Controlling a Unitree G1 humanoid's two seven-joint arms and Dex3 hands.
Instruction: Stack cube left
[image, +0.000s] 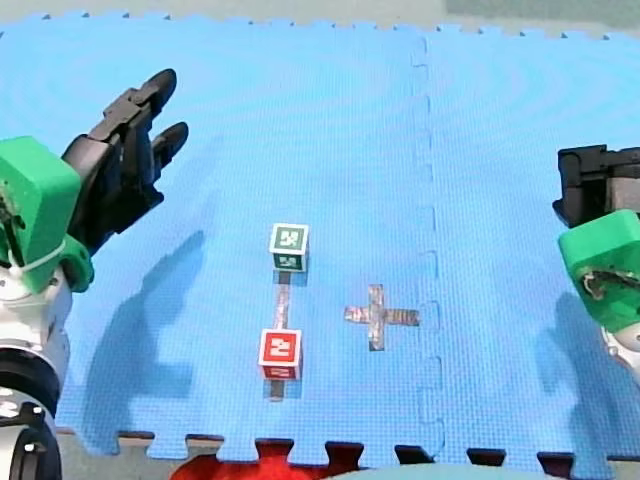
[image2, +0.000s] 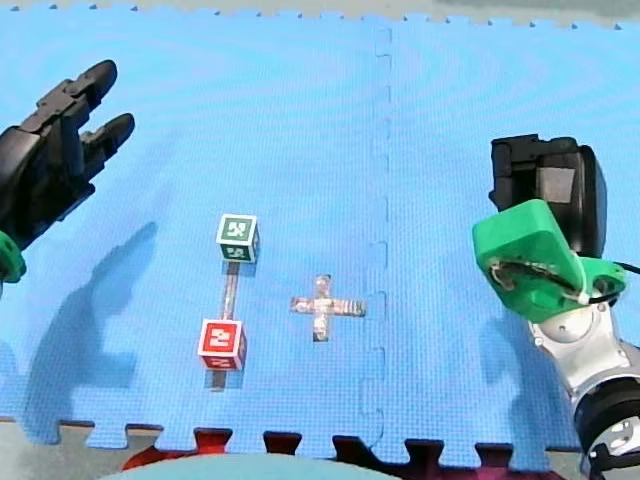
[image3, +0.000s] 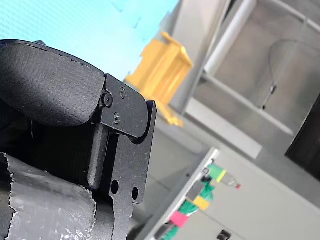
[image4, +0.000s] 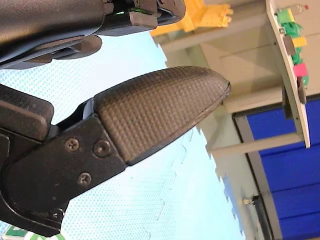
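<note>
- Two cubes sit apart on the blue foam mat (image: 500, 150), not stacked. The reference mark is the grey tape cross (image: 378, 316).
- The green cube (image: 289, 246) is left of the cross and farther from the robot.
- The red cube (image: 280, 354) is left of the cross and nearer the robot. It is directly in line with the green cube.
- A grey tape strip (image: 284, 306) runs between the two cubes.
- The left hand (image: 115, 175) is raised well left of the cross and beyond it. Its fingers are released and point away from the robot, grasping nothing.
- The right hand (image2: 545, 190) is well right of the cross, with its back to the camera. Its grip state cannot be told.
- Each cube has a white square marker pattern on its top and front faces.
</note>
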